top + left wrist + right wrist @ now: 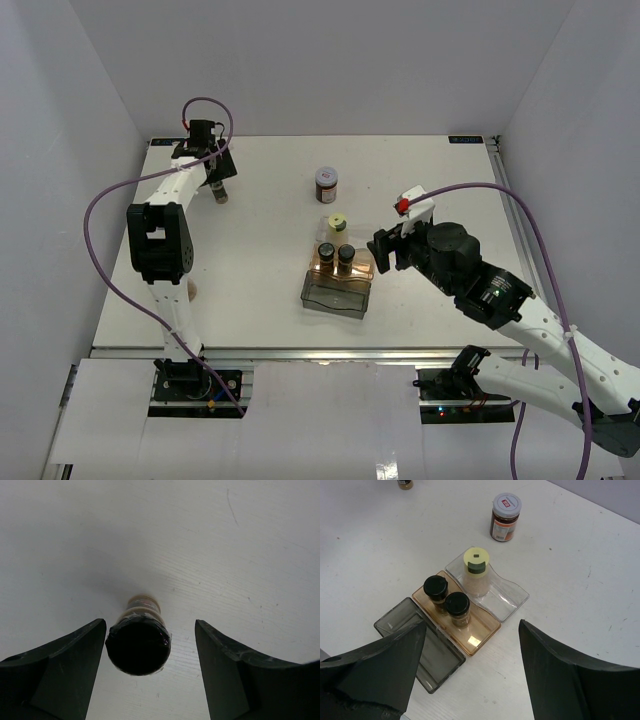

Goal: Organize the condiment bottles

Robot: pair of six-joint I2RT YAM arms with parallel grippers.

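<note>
Straddling a small brown-filled glass jar with a black cap [139, 647] with the left tool [150, 625], spread wide, pinching nothing yet. Standing upright on the white surface [260, 230], well off to the left of and beyond the clear smoky rectangular plastic bin [435, 655].

To do this grab cleanly: nudge the tool over first, since the cap is almost brushing one finger and well clear of the other. Go low enough to clamp the glass body rather than the cap alone, squeeze gently, then lift straight up to avoid tipping.

Hovering just right of the bin with the right tool [471, 624], likewise spread and gripping nothing.

Counting now:
- Five jars for certain:
  - two black-capped jars [436, 587] side by side in the amber plastic tray [480, 630], right against the bin
  - one yellow-green-capped jar [476, 562] in the clear plastic tray [505, 597] next along
  - one white-capped, red-labelled jar [506, 510] loose, further beyond the bin
  - the one at the left tool
- Three containers, bin included.
- Two tools.
- Maybe a pinkish something [190, 291] left of the bin, too hidden to call.
</note>
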